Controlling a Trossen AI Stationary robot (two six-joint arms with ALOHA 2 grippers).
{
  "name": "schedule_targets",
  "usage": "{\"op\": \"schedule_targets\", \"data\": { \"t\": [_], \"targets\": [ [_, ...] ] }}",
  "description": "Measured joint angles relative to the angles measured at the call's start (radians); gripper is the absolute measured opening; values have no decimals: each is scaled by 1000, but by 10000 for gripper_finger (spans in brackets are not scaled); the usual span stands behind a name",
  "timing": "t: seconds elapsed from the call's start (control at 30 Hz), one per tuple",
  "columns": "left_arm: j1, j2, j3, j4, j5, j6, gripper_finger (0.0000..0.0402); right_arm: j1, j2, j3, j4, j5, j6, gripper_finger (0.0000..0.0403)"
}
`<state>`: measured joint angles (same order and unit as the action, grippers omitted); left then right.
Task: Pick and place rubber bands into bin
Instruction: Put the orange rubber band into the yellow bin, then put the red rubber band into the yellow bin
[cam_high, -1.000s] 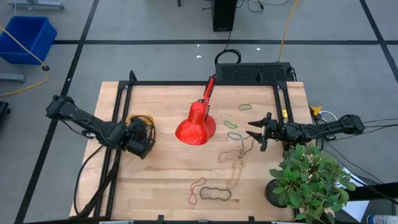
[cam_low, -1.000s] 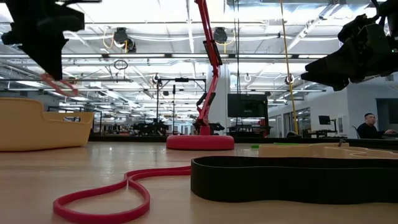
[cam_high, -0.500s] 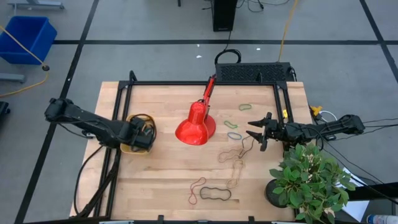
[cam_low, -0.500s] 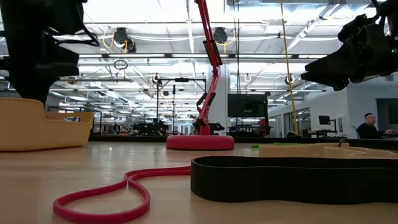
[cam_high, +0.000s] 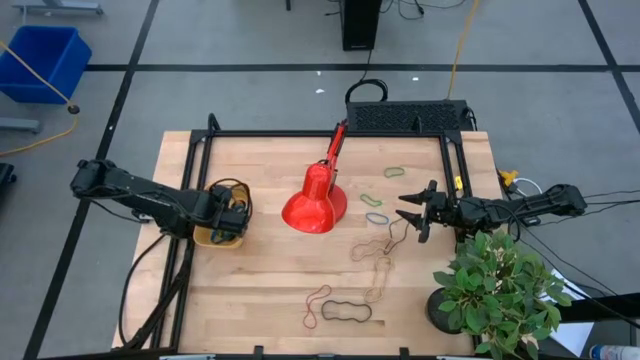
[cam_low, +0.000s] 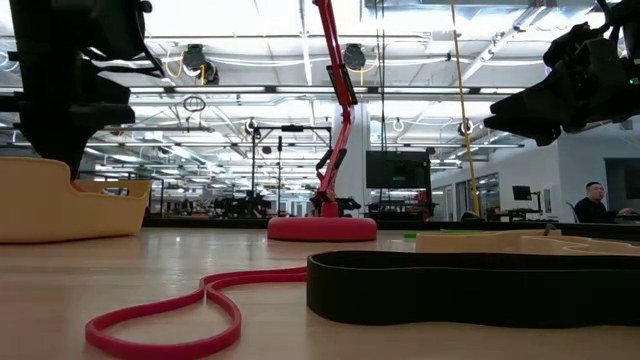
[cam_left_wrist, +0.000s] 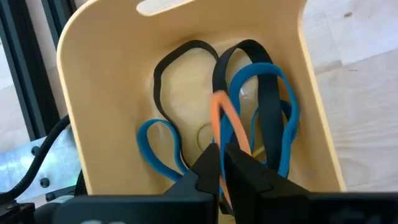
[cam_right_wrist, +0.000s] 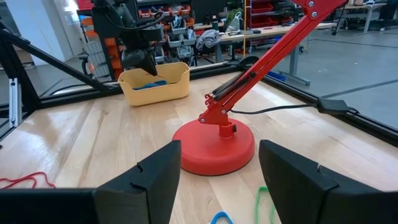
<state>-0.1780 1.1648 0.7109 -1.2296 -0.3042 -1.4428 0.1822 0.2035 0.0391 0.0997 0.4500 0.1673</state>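
The yellow-orange bin (cam_high: 214, 236) stands at the table's left and holds black and blue rubber bands (cam_left_wrist: 261, 93). My left gripper (cam_left_wrist: 222, 157) is over the bin, reaching into it, shut on an orange rubber band (cam_left_wrist: 222, 115); it also shows in the low view (cam_low: 60, 150). My right gripper (cam_high: 408, 213) hovers open and empty at the table's right, right of the red lamp (cam_high: 315, 205). Loose bands lie on the table: green (cam_high: 395, 171), tan (cam_high: 375, 247), red (cam_high: 317, 305) and black (cam_high: 346, 312). My left gripper pinches the orange band (cam_left_wrist: 227, 138) between its two fingertips, coming from above and pointing down into the bin. The band's free loop reaches from the fingers over the blue and black bands in the bin; whether it rests on them I cannot tell.
The red lamp's base stands mid-table, its arm slanting to the far edge. A potted plant (cam_high: 500, 290) stands at the near right corner. A black frame (cam_high: 190, 170) runs along the table's left and far sides. A person sits in the room beyond (cam_low: 595, 200).
My left gripper, still shut on the orange band, has moved from the bin's near side toward the far edge over the bin, and down into it. The band, which hung below the fingers above the bin's rim, is now inside the bin.
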Motion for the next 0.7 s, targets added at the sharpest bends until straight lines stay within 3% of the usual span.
{"op": "schedule_targets", "data": {
  "t": [0.27, 0.57, 0.7],
  "targets": [
    [0, 0, 0, 0, 0, 0, 43, 0, 0, 0, 0, 0, 0, 210],
    [0, -10, 0, 3, 16, 76, 157, 0, 0, 0, 0, 0, 0, 210],
    [-12, -48, 0, 56, 27, 151, 187, 0, 0, 0, 0, 0, 0, 210]
  ]
}}
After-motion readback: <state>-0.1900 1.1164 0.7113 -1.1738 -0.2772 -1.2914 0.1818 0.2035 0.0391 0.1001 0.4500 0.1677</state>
